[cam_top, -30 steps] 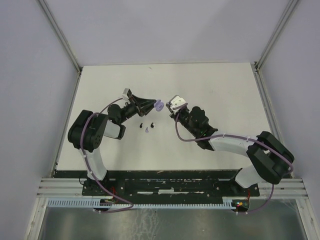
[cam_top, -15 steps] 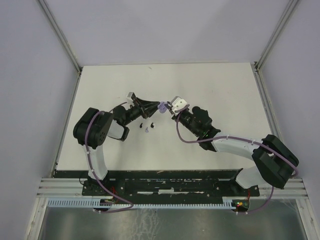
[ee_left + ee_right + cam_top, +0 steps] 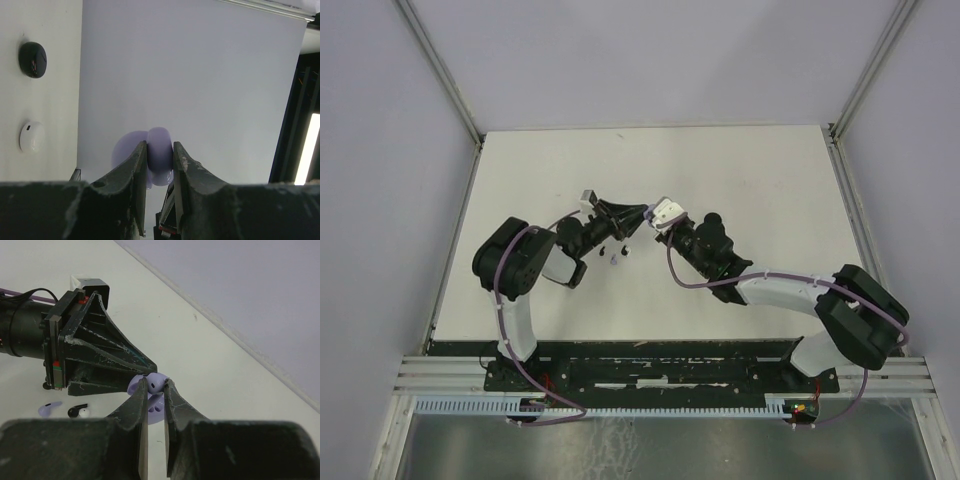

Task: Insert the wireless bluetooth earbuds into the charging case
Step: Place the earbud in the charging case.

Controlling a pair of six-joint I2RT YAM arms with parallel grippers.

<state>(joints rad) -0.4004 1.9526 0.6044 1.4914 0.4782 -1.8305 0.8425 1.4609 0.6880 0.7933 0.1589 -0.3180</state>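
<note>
My left gripper (image 3: 160,151) is shut on the rim of the open lilac charging case (image 3: 128,150), holding it above the table. The right wrist view shows that case (image 3: 156,409) right behind my right gripper (image 3: 156,386), which is shut on a lilac earbud (image 3: 156,382) pressed against the case's open face. From above, the two grippers meet tip to tip, left (image 3: 640,213) against right (image 3: 651,216). Loose earbuds lie on the table below: a lilac one (image 3: 50,409), two black ones (image 3: 32,59) and a white one (image 3: 30,136).
The loose earbuds (image 3: 614,254) lie below the left gripper. The white table (image 3: 750,180) is bounded by grey walls at the back and both sides. A black rail (image 3: 650,370) runs along the near edge by the arm bases.
The left gripper has moved right with the case, the right staying nearly still with the earbud, until their tips meet. The loose earbuds have not moved.
</note>
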